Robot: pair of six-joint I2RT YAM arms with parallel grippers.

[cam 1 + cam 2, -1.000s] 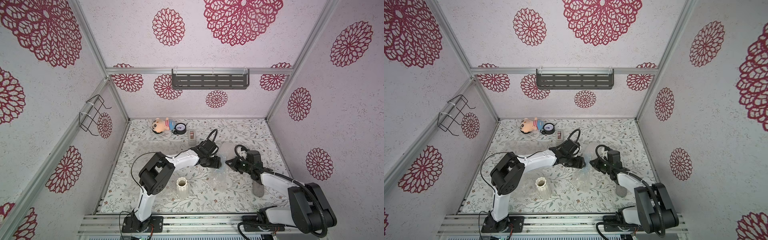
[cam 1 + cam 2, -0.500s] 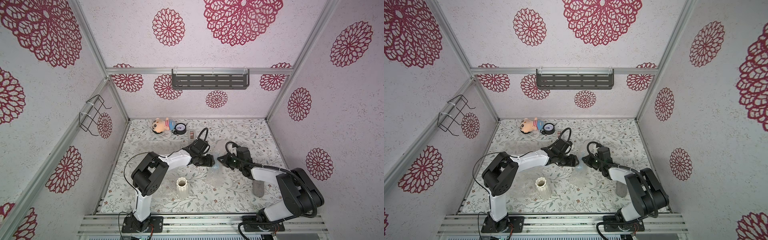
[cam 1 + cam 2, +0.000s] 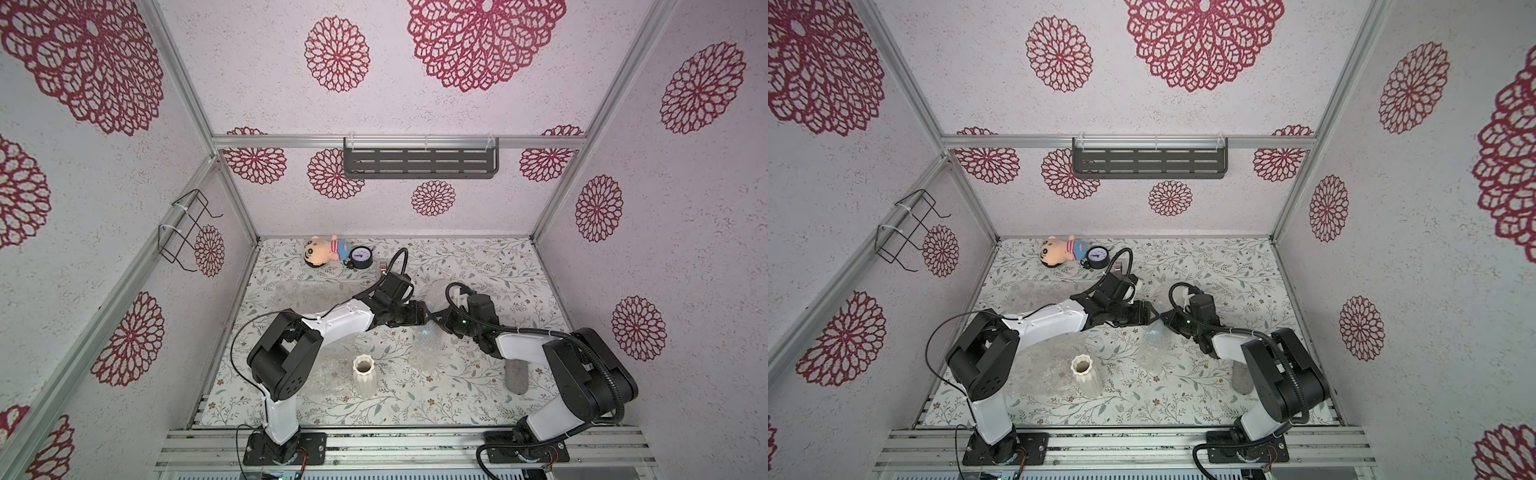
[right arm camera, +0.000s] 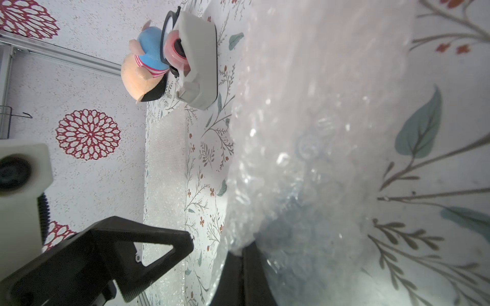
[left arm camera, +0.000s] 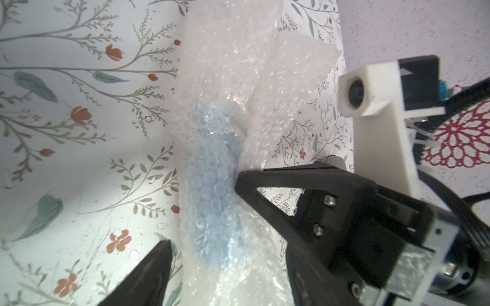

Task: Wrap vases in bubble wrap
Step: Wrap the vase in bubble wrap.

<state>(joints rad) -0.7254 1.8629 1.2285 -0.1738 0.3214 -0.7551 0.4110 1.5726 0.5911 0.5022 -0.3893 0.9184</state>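
Observation:
The light blue vase lies on its side, rolled inside bubble wrap; in both top views it is a bluish bundle at mid-table. My left gripper is open, its jaws standing either side of the bundle's end. My right gripper is shut, its tip against the bundle with a fold of wrap pinched. The two grippers meet tip to tip. The cream vase stands upright near the front, bare, with glinting wrap beside it.
A flat sheet of bubble wrap lies at the back left. A doll, a gauge and a tape dispenser sit along the back wall. A grey case lies at the front right, beside the right arm.
My right gripper has swung left with the wrap until it meets the left gripper over the bundle. The left gripper shifted slightly left, then back, and its jaws have widened.

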